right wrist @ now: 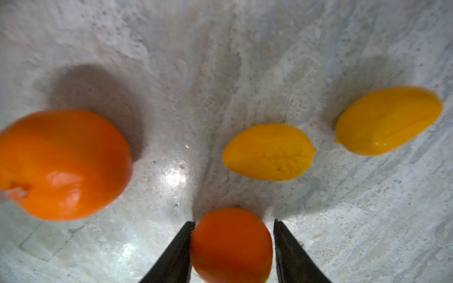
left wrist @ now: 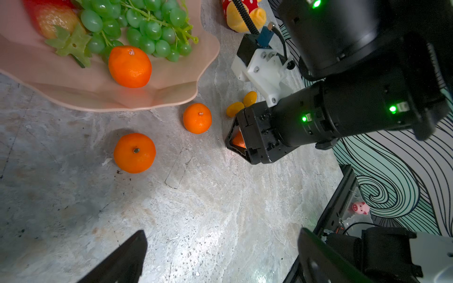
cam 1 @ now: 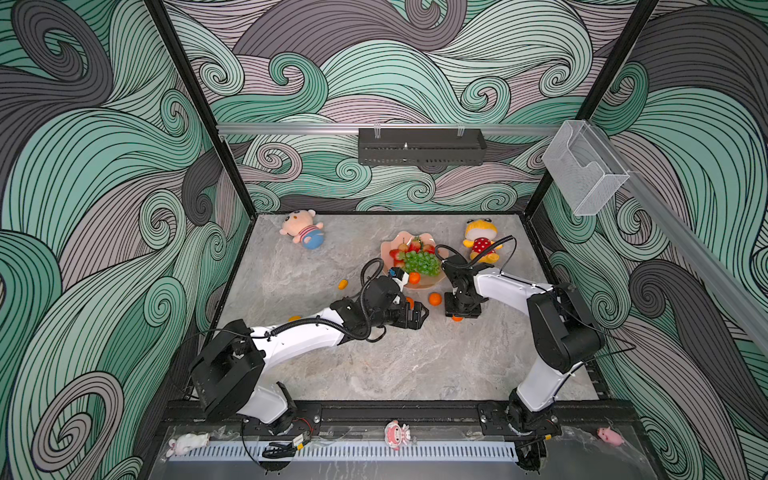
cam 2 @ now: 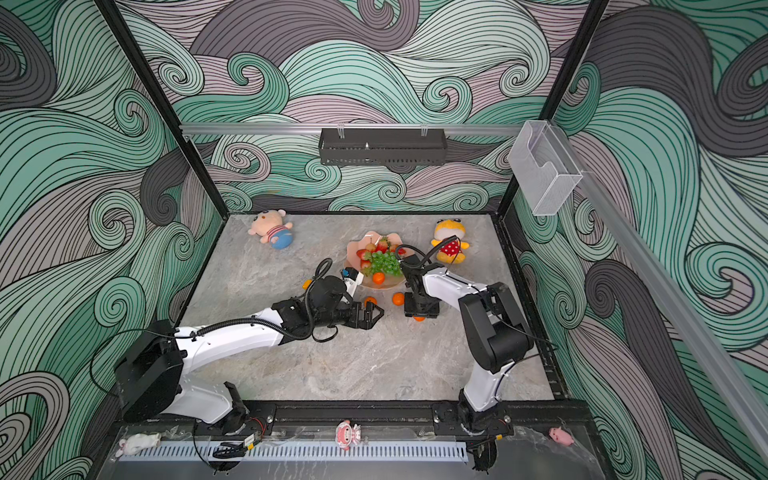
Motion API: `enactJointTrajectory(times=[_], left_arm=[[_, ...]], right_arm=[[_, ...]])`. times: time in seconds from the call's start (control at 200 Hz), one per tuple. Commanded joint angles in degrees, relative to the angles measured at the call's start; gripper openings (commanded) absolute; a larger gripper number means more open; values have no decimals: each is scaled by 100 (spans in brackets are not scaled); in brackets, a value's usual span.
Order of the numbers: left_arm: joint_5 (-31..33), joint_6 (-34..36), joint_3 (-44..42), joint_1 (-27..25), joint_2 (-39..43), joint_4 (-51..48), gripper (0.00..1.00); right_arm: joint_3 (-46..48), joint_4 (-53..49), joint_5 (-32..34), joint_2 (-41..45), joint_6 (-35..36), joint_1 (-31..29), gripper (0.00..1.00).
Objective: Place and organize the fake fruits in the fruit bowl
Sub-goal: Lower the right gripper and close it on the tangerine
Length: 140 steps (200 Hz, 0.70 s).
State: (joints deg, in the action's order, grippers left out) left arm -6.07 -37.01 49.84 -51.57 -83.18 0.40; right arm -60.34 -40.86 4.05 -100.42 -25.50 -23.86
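Left gripper (cam 1: 421,316): nearest the bases, hovering over bare table (cam 1: 374,365). Its jaws are spread wide with nothing between them.
Right gripper (right wrist: 232,221): just beyond, pointing straight down at the table, one finger on each side of the small tangerine (right wrist: 231,247).
Right jaws: close to the skin on both sides. Whether they press it, I cannot tell.
Small tangerine: sits on the table, centred between the jaws. It is round, so there is no long axis to line up.
Nearer arm: the right, whose jaws bracket the fruit. The left stands off to the side.
Loose tangerines (left wrist: 134,153) (left wrist: 197,118): on the table between the two grippers, near the bowl's near rim.
Kumquats (right wrist: 268,153) (right wrist: 388,121): on the table just beside the right gripper.
Fruit bowl (left wrist: 171,98): beyond the small tangerine, away from the bases. It holds the grape bunch (cam 1: 422,262), strawberries (cam 1: 413,246) and one bowl tangerine (left wrist: 130,66).
Next move (judgement): a firm pinch, a straight lift, then a carry over the near rim.
Risk (judgement): the glossy round fruit may slip out sideways.
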Motion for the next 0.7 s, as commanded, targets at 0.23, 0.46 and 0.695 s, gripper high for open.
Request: enactJointTrajectory(times=[0.23, 0.46, 0.695], left_arm=[[135, 72, 204, -39, -10, -111, 99], [145, 72, 200, -41, 82, -172, 99], [217, 2, 210, -43, 128, -240, 99]], right_arm=[[29, 37, 44, 251, 3, 21, 45], [221, 61, 78, 758, 43, 19, 40], [270, -32, 162, 1255, 148, 21, 38]])
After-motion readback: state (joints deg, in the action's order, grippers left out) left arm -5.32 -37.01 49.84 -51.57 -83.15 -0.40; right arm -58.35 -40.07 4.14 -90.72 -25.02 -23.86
